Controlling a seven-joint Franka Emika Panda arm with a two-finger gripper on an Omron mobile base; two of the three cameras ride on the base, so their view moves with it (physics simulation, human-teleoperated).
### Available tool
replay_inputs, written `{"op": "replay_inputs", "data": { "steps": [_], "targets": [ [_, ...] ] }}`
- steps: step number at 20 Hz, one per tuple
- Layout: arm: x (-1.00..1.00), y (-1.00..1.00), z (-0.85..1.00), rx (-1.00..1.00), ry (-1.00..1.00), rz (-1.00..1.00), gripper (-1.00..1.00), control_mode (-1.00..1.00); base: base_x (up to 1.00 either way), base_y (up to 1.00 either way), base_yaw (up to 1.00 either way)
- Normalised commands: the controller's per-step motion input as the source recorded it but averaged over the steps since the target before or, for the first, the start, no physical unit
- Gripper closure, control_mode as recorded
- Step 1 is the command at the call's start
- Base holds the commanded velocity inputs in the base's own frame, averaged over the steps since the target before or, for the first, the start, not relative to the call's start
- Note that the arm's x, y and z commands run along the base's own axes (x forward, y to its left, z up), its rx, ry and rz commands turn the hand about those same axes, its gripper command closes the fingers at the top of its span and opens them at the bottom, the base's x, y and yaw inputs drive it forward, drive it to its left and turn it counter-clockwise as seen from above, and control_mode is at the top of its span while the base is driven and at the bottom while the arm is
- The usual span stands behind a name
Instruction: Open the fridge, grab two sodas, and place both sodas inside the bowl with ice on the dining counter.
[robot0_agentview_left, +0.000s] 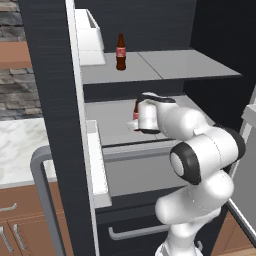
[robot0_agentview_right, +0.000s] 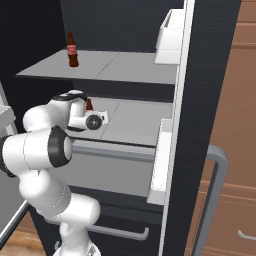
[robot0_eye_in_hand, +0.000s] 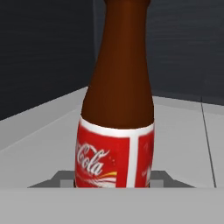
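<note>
- The upper soda (robot0_agentview_left: 120, 52) is standing upright on the fridge's top shelf (robot0_agentview_left: 165, 67), neck pointing up, well apart from the arm.
- The lower soda (robot0_eye_in_hand: 117, 118) is standing upright on the middle shelf (robot0_agentview_right: 135, 122), long axis vertical, filling the hand view.
- The gripper (robot0_agentview_right: 89, 114) is sitting closed around the lower soda's body, narrowed to the bottle's width.

arm (robot0_agentview_left: 200, 150): glossy white rounded segments | joints: dark rings | wrist: grey round disc
</note>
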Motion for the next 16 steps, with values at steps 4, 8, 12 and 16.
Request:
{"op": "replay_inputs", "data": {
  "steps": [4,8,12,16],
  "targets": [
    [-0.20,0.00,0.05,0.02,0.00,0.00,1.00,-1.00,0.00,0.00,0.00],
    [-0.29,-0.01,0.10,0.04,-0.01,0.00,1.00,-1.00,0.00,0.00,0.00],
    [-0.47,0.00,0.22,0.03,-0.02,0.01,1.00,-1.00,0.00,0.00,0.00],
    [-0.35,0.00,0.47,0.00,0.00,0.00,1.00,-1.00,0.00,0.00,0.00]
  ]
}}
